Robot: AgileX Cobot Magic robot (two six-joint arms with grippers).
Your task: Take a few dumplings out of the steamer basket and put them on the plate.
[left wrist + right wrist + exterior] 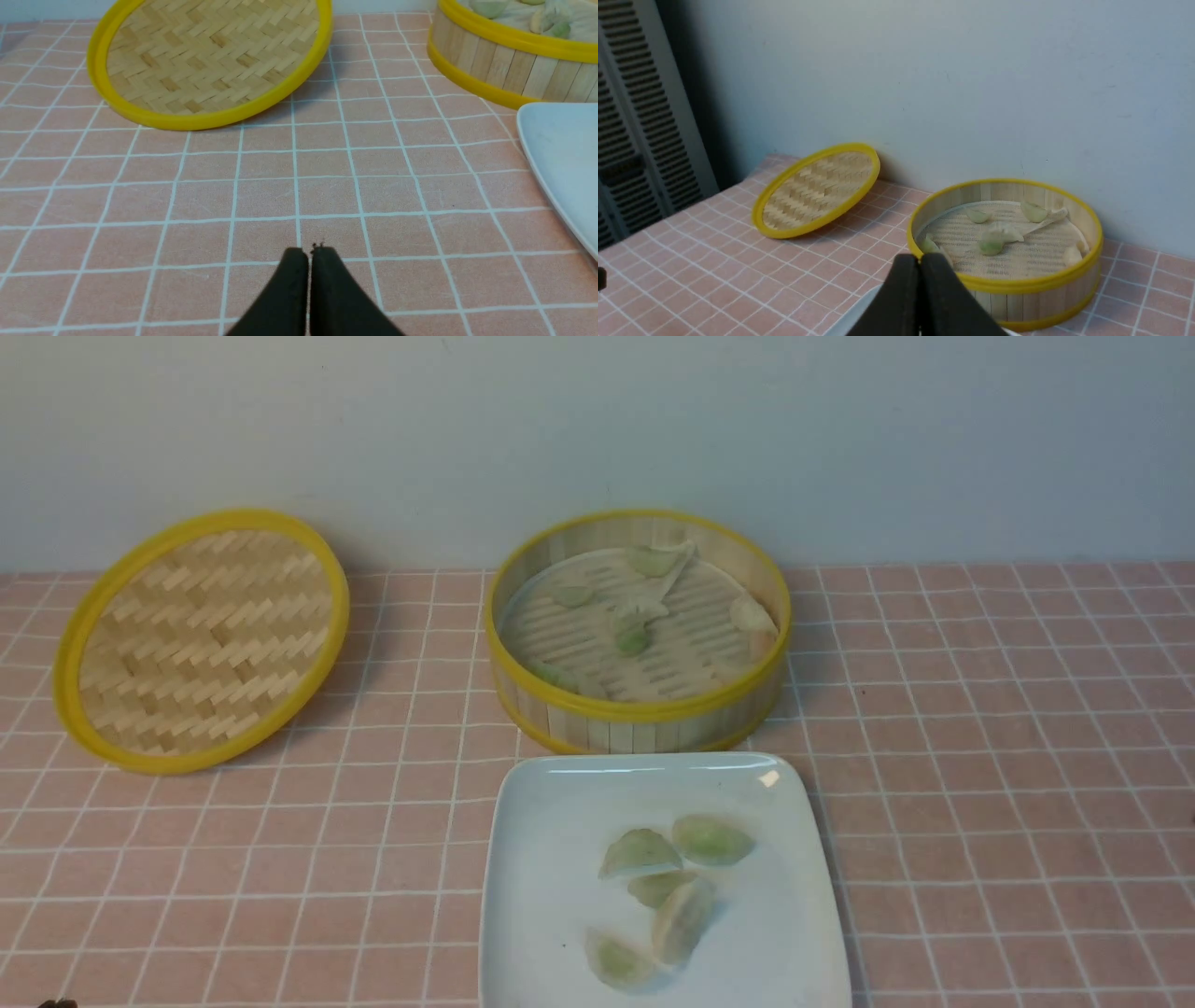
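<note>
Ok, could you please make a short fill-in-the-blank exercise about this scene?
1. The plate holds ___ dumplings.
2. The woven lid stands to the robot's ___ of the steamer basket.
3. The rim of the steamer basket is ___.
4. The left gripper is ___, holding nothing.
Missing words: five; left; yellow; shut.

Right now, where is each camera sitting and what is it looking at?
Front: between the arms, facing the wall; sees lid, basket, plate with dumplings; no arm clearly shows.
Left wrist: low over the table, facing the lid; shut left gripper shows.
Right wrist: higher, facing the basket; shut right gripper shows.
Shared: all three see lid and basket.
</note>
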